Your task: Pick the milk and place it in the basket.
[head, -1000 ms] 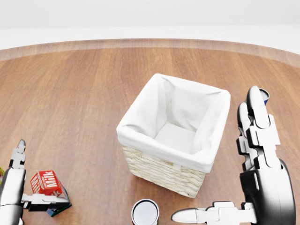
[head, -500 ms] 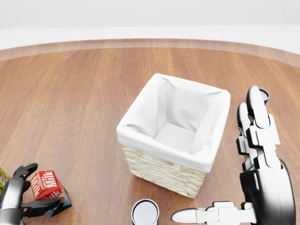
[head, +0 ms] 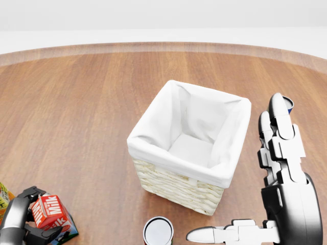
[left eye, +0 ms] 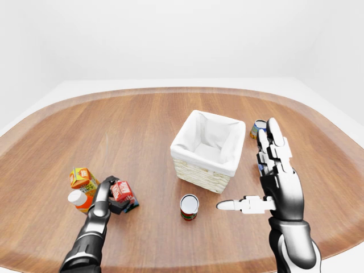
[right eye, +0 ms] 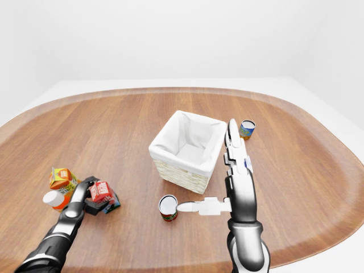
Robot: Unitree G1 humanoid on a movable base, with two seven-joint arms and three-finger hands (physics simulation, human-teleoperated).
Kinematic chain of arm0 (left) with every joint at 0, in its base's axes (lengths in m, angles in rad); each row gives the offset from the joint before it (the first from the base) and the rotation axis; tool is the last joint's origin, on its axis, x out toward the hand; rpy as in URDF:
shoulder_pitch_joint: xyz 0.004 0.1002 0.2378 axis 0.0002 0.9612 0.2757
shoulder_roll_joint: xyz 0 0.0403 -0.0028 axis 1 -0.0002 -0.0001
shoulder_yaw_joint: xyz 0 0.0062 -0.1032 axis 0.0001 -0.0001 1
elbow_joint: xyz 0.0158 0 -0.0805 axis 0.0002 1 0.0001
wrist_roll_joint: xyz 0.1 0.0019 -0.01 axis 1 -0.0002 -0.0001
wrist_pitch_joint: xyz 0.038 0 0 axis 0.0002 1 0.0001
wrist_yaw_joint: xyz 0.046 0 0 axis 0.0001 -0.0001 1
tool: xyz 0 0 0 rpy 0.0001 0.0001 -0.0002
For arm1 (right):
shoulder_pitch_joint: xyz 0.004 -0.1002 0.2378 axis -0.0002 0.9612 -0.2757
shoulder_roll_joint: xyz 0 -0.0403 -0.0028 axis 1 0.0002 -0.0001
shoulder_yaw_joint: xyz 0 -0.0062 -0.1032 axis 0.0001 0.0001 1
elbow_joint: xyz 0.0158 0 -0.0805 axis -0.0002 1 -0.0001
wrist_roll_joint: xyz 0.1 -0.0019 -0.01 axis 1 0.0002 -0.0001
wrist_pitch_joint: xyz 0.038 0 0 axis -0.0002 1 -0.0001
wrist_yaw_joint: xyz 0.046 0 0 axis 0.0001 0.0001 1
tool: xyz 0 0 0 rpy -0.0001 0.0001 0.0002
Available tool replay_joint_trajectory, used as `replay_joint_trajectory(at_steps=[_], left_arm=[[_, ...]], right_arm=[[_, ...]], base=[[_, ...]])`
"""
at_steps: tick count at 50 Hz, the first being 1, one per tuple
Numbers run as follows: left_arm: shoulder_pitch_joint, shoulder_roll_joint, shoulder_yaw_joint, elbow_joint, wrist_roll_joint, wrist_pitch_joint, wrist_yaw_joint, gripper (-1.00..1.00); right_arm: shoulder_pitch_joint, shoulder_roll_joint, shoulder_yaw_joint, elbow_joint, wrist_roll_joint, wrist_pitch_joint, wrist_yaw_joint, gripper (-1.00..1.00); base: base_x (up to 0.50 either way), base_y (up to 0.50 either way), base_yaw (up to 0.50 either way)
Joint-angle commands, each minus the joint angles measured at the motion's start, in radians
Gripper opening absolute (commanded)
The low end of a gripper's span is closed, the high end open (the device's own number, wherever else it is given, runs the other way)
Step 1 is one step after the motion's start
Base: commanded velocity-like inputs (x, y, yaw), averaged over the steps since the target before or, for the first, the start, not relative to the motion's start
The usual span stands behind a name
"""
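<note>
The red milk carton [head: 49, 211] sits at the bottom left of the head view, tilted, on the wooden table. My left hand [left eye: 112, 193] has its dark fingers [head: 26, 196] curled round the carton, shut on it. The wicker basket [head: 176, 182] with a white cloth liner stands in the middle of the table, with nothing inside it. My right hand [left eye: 263, 181] hovers to the right of the basket, open, with its fingers straight up and its thumb pointing left.
A red-labelled can [left eye: 189, 206] stands below the basket, near my right thumb. A blue can [right eye: 247, 129] sits right of the basket. An orange carton [left eye: 82, 178] and a white-capped bottle [left eye: 78, 198] lie left of the milk. The milk carton's lower end is dark.
My left hand went from open beside the milk to fingers wrapped round it. The carton shifted slightly left and down in the head view. The right hand has not moved.
</note>
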Motion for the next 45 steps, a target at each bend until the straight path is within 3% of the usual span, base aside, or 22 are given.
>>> replay_joint_trajectory(at_steps=[1,45], left_arm=[[-0.02,0.011,-0.001,0.01,-0.027,0.0,-0.005,-1.0],[0.027,0.021,0.1,-0.616,-0.002,0.0,-0.166,-1.0]], right_arm=[[0.001,-0.001,0.001,0.004,-0.001,-0.004,-0.001,1.0],[0.003,-0.006,0.015,0.024,-0.011,-0.022,-0.009,1.0]], base=[[0.0,0.0,0.0],[0.0,0.0,0.0]])
